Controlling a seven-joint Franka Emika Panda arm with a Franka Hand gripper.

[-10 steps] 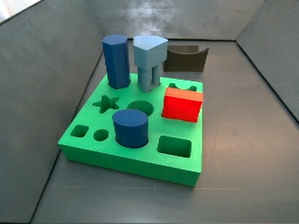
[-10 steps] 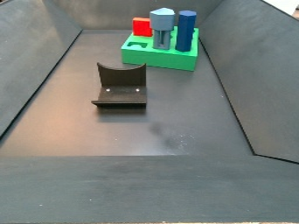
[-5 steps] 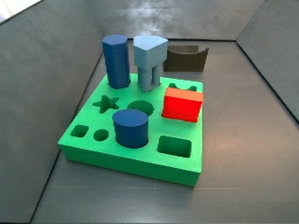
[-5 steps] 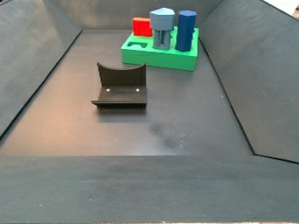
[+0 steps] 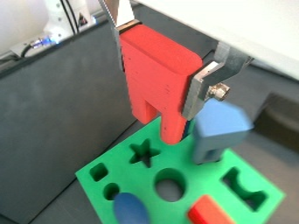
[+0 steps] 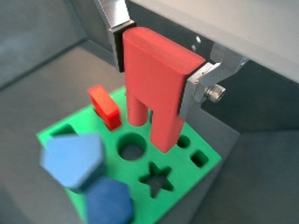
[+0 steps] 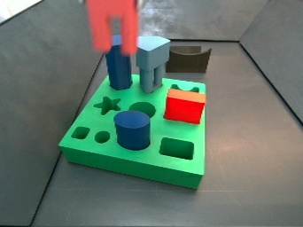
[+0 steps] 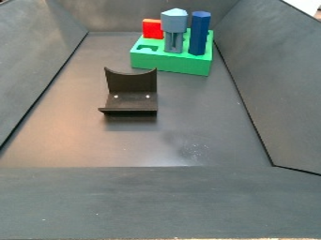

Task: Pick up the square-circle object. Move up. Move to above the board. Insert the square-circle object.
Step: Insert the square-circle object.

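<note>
The square-circle object (image 5: pixel 158 74), a tall salmon-red peg with two legs, is clamped between the silver fingers of my gripper (image 5: pixel 158 70); it also shows in a wrist view (image 6: pixel 158 83) with the gripper (image 6: pixel 158 74) shut on it. It hangs upright, legs down, above the green board (image 5: pixel 100 171) (image 6: pixel 70 129). In a side view the peg (image 7: pixel 115 22) is a blurred shape high over the back left of the board (image 7: pixel 130 168). In a side view the board (image 8: pixel 170 62) stands at the far end; peg and gripper are out of that view.
On the board stand a light blue legged peg (image 7: pixel 151 60), a tall dark blue peg (image 7: pixel 117 62), a short dark blue cylinder (image 7: pixel 133 130) and a red cube (image 7: pixel 185 105). The fixture (image 8: pixel 129 91) stands on the floor. Grey walls enclose the floor.
The salmon-red peg has come into a side view, high over the board's back left, where it was not seen before. The pieces on the board have not moved.
</note>
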